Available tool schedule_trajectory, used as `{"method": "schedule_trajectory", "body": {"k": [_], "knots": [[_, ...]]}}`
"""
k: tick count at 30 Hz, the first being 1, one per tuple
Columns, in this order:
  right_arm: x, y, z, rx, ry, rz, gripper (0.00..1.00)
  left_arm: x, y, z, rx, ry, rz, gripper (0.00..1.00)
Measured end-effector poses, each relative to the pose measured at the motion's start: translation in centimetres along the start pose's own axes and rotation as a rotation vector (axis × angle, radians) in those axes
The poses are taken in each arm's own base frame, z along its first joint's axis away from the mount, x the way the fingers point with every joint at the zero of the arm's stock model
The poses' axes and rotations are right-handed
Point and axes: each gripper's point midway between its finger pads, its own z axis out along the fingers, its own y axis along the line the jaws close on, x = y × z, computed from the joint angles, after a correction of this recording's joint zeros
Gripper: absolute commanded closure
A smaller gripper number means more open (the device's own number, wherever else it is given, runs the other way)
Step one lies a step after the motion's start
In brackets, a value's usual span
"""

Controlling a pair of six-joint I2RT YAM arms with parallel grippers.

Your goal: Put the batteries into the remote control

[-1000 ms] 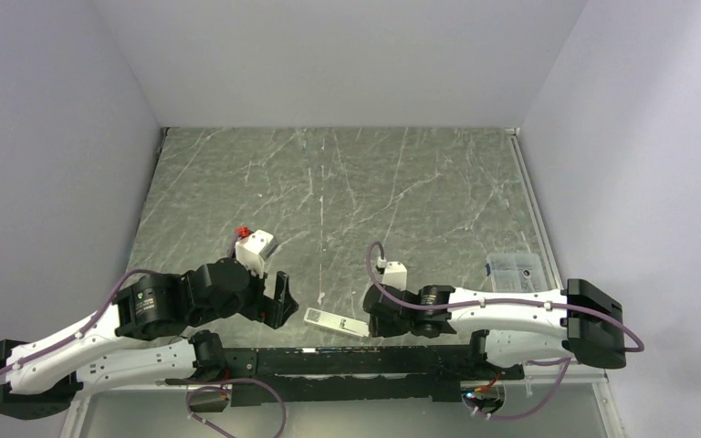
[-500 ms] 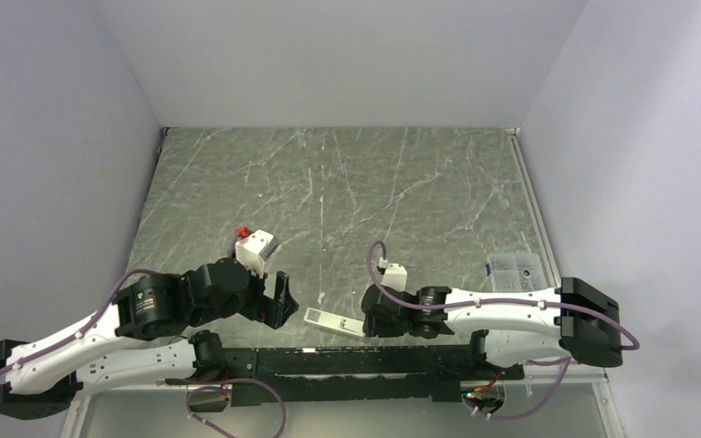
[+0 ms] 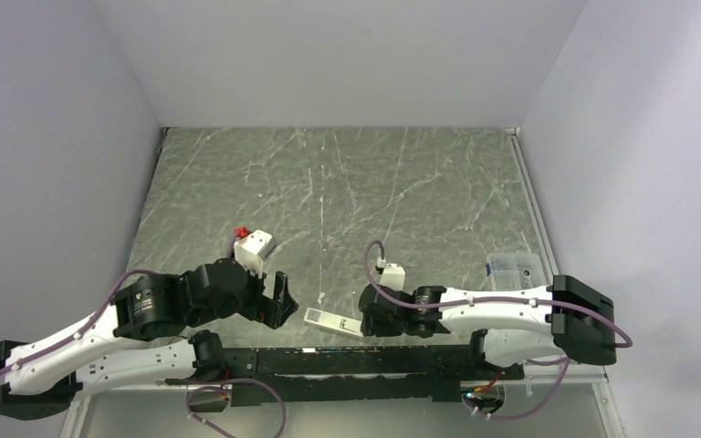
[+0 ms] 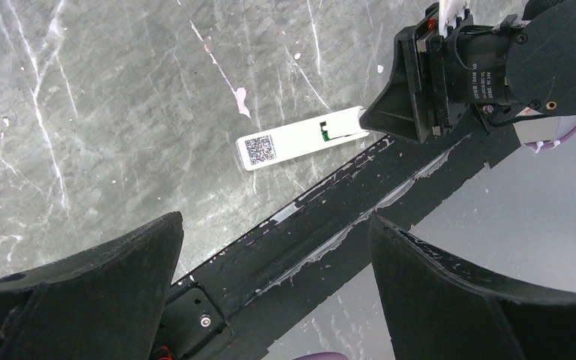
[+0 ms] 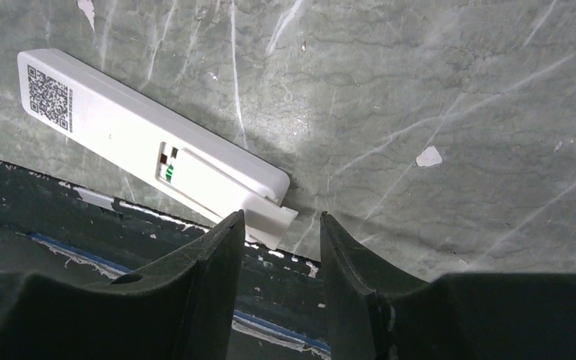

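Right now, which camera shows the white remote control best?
The right wrist view: the remote control lies close, QR label and battery cover clear. The left wrist view shows it smaller, one end hidden; the top view, a tiny bar.

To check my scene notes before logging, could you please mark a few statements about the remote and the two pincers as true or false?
1. The remote control lies with its QR-code side facing up. True.
2. The left pincer is clamped on the remote control. False: it is wide open, holds nothing and is clear of the remote.
3. The right pincer has a finger on either side of the cover, which pokes out of the remote's end. True.
4. The remote lies at the far edge of the table. False: it lies at the near edge, beside the black base rail.
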Motion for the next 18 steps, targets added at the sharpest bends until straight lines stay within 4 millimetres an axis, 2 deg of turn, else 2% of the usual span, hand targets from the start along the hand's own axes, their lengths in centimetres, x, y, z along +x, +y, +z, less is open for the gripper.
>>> {"method": "schedule_trajectory", "body": {"k": [18], "knots": [[-0.2, 1.1, 0.4, -0.025, 0.011, 0.014, 0.56, 0.0, 0.0, 0.0, 0.000, 0.000, 0.000, 0.01]]}}
